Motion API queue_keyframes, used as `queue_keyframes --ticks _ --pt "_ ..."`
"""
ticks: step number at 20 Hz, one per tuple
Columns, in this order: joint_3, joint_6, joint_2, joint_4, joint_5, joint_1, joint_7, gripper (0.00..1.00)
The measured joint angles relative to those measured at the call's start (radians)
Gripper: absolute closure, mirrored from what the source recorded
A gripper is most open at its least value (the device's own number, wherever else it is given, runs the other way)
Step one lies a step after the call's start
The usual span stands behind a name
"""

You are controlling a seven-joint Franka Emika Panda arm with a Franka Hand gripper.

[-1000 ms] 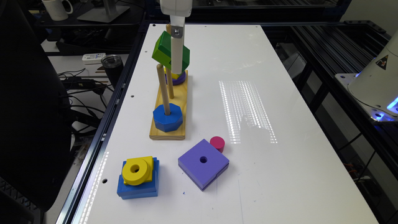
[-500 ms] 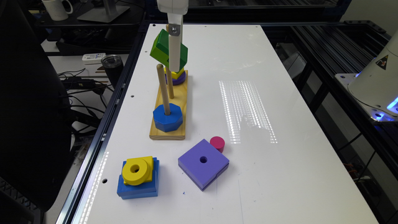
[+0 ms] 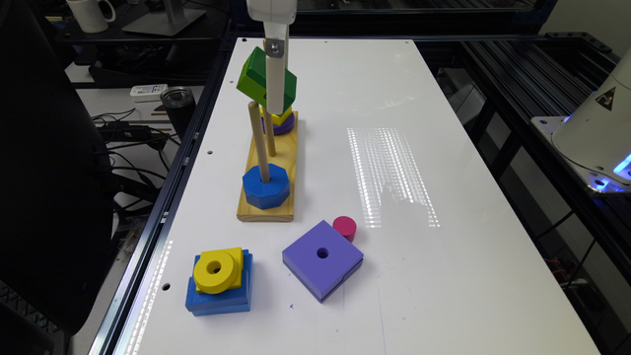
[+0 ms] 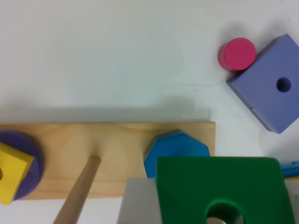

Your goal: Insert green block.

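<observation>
I have the gripper [image 3: 275,106] closed on the green block [image 3: 256,79], and it has moved a little sideways above the wooden pegs [image 3: 259,143]; the block now clears the tips, ready for lowering.

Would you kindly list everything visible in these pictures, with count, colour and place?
green block: 1, dark green over lime, tilted, held in the air above the pegs
peg board: 1, light wood, on the table, with three pegs
blue octagon: 1, blue, on the nearest peg
purple disc: 1, purple, at the far peg's base
yellow block: 1, yellow, on the purple disc
purple square: 1, purple, on the table in front of the board
pink cylinder: 1, pink, beside the purple square's far corner
blue square: 1, blue, near front edge, exterior view's left
yellow ring: 1, yellow, on the blue square
table: 1, white
mug: 1, white, background
tumbler: 1, dark, beside the table
pincer: 1, white, holding the green block
</observation>
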Motion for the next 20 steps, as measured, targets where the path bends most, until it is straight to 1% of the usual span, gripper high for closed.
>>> queue_keyframes --ticks 11,16,20 --pt "0.0 0.0 0.0 0.0 -0.0001 0.0 0.0 1.0" --pt "0.0 0.005 0.017 0.001 -0.0063 -0.001 0.0 1.0" --pt "0.0 0.005 0.018 0.001 -0.0076 -0.001 0.0 1.0"
